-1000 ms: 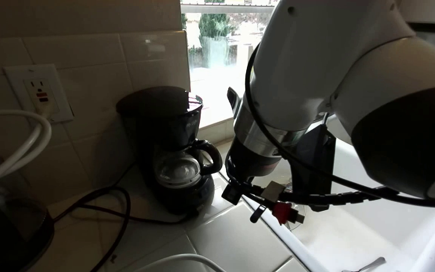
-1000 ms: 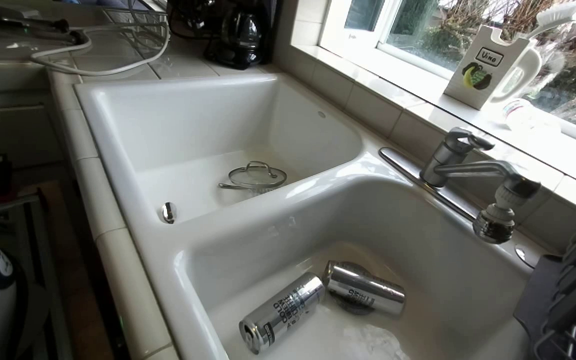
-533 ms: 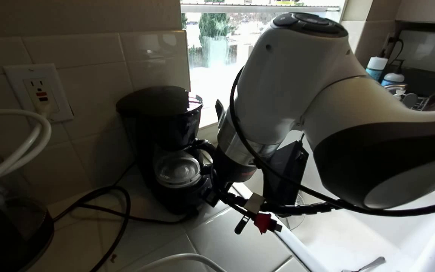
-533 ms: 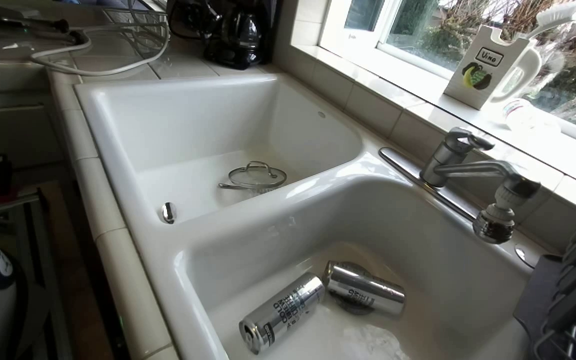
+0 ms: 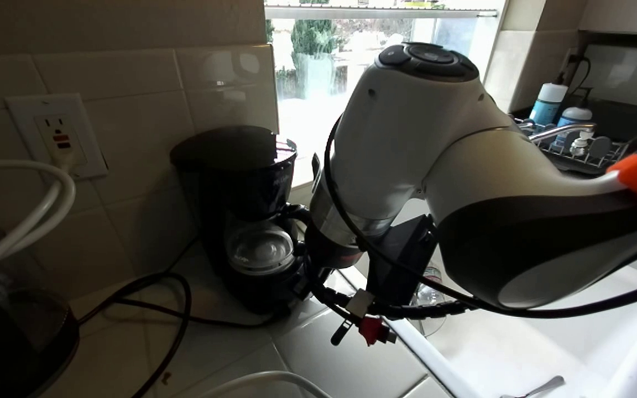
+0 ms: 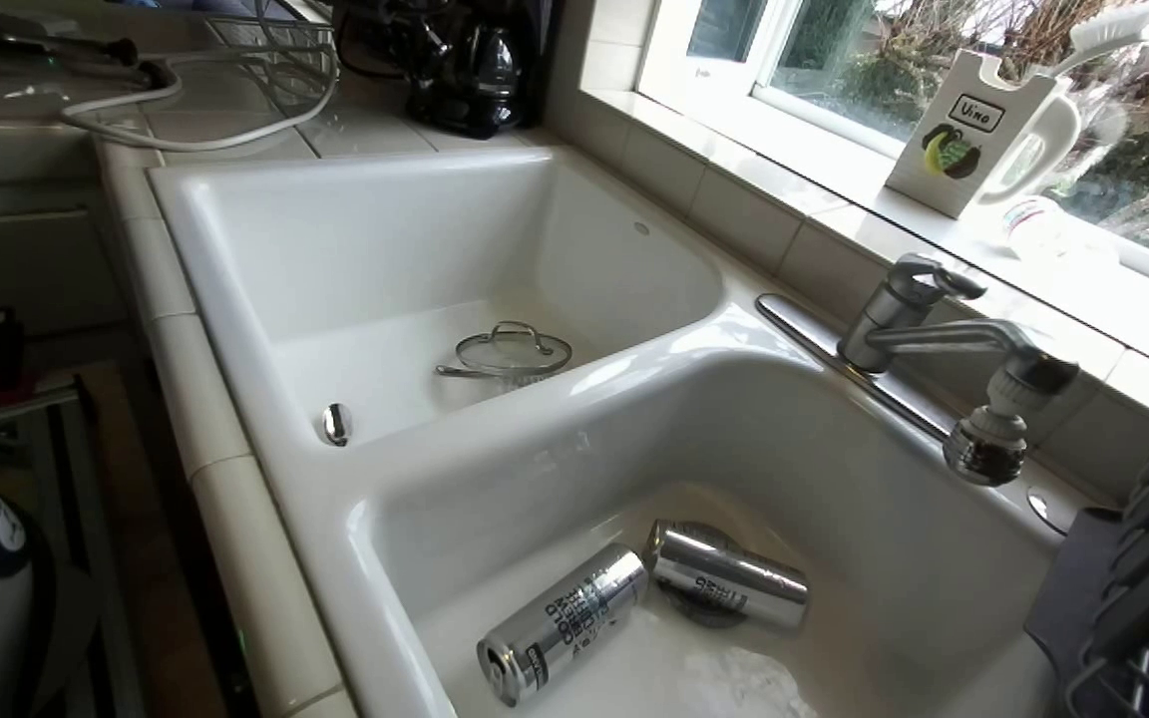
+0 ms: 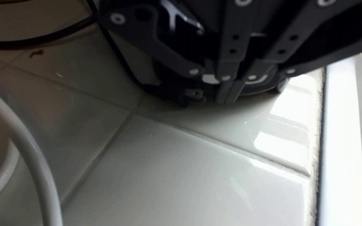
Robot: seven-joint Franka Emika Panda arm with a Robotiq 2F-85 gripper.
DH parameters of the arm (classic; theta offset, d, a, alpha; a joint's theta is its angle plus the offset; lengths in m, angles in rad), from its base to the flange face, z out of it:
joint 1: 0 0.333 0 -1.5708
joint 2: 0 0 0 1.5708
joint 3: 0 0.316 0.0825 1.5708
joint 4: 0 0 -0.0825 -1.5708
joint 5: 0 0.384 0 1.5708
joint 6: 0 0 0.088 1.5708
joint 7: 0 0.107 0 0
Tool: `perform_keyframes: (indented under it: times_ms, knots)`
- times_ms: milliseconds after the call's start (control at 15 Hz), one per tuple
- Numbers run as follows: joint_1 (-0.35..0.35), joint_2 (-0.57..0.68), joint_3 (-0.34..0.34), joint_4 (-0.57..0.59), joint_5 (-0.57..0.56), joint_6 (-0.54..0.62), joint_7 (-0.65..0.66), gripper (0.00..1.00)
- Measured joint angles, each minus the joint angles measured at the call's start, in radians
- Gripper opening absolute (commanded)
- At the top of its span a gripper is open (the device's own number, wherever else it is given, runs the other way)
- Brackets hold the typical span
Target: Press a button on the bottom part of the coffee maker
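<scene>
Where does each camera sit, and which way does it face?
In an exterior view: over the counter, facing the coffee maker and window; robot arm at right.
In an exterior view: above the sink, facing down across it; any robot parts unclear.
Wrist view: on the robot arm, facing down at the counter; shut claw at top.
Both exterior views share the coffee maker and sink.

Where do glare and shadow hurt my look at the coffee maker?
In an exterior view, the window is partly blown out and the backlit coffee maker reads nearly black; in the wrist view, sun glares off the counter tiles while the gripper blends into blackness behind it.
</scene>
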Motion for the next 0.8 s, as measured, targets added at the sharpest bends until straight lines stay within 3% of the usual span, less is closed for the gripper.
perform_keyframes:
  times_ms: [800]
  knots:
    - [0.041, 0.033, -0.049, 0.03, -0.059, 0.004, 0.062, 0.0]
